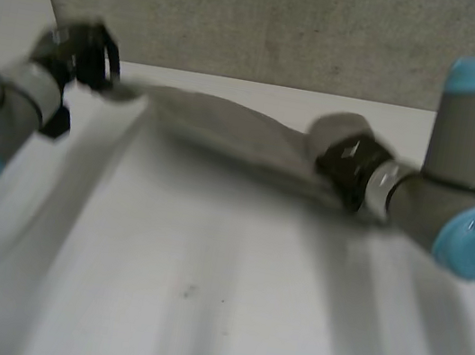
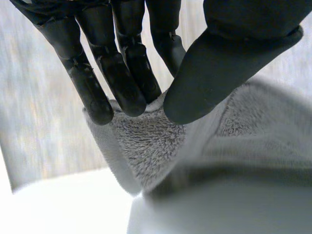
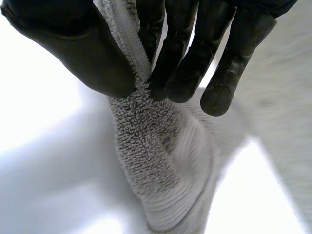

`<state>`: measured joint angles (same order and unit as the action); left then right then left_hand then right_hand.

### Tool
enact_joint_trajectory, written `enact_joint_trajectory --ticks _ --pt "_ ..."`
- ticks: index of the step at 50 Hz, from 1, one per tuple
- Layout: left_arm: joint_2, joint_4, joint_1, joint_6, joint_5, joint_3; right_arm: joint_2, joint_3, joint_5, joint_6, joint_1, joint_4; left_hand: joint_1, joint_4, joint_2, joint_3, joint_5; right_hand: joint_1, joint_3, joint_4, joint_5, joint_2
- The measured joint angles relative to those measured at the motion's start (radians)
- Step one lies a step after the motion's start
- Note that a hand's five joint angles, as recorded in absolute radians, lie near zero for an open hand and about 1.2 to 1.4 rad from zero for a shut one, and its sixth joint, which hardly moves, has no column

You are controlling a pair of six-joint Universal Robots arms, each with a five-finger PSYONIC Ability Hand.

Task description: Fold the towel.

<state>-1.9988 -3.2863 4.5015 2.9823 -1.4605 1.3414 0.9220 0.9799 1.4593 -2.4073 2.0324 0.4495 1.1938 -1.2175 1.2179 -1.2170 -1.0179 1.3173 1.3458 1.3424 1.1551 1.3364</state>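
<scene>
Beyond the bare near part of the white table (image 1: 196,316), the towel (image 1: 218,129) stretches as a bunched band between the two hands, over the table's far side. The right hand (image 1: 348,169) pinches one end between thumb and fingers. The left hand (image 1: 89,57), farther off, pinches the other end likewise. The head view gives the whole span, while the wrist views give the pinches close up and the looped terry pile. The towel looks soft, light and limp and would likely sag wherever unheld, so corners and hemmed edges seem the best holds.
</scene>
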Motion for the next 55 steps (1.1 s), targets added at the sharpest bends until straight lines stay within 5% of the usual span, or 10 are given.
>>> enact_joint_trajectory --ticks 6,11,13,24,31,41,55 --pt "0.01 -0.1 0.011 0.007 0.015 0.224 0.006 0.219 -0.032 -0.007 0.015 -0.139 0.003 0.0 0.0 0.0 0.0 -0.076 -0.066 -0.067 -0.068 -0.081" --pt "0.043 -0.166 0.029 0.007 0.039 0.321 0.062 0.32 -0.034 -0.057 0.008 -0.253 0.003 0.0 0.0 0.0 0.0 -0.782 -0.802 -0.793 -0.799 -0.806" --pt "0.067 -0.182 0.042 0.007 0.048 0.344 0.11 0.352 -0.032 -0.117 -0.005 -0.292 0.003 0.0 0.0 0.0 0.0 -0.893 -0.919 -0.91 -0.929 -0.91" --pt "0.134 -0.189 0.103 0.003 0.066 0.368 0.281 0.445 -0.041 -0.389 -0.144 -0.321 0.003 -0.001 0.0 0.0 0.0 -0.898 -0.926 -0.919 -0.945 -0.911" --pt "0.136 -0.187 0.128 0.002 0.098 0.379 0.266 0.402 -0.09 -0.336 -0.201 -0.277 0.003 0.0 0.0 0.0 0.0 -0.89 -0.924 -0.916 -0.898 -0.909" --pt "0.136 -0.187 0.147 -0.001 0.121 0.399 -0.004 0.056 -0.156 -0.126 -0.21 -0.032 0.003 -0.001 0.0 0.0 0.0 -0.771 -0.805 -0.806 -0.781 -0.803" --pt "0.138 -0.187 0.148 -0.002 0.12 0.406 -0.304 -0.291 -0.088 -0.113 -0.192 0.102 0.003 -0.001 0.0 0.0 0.0 -0.76 -0.785 -0.781 -0.772 -0.778"
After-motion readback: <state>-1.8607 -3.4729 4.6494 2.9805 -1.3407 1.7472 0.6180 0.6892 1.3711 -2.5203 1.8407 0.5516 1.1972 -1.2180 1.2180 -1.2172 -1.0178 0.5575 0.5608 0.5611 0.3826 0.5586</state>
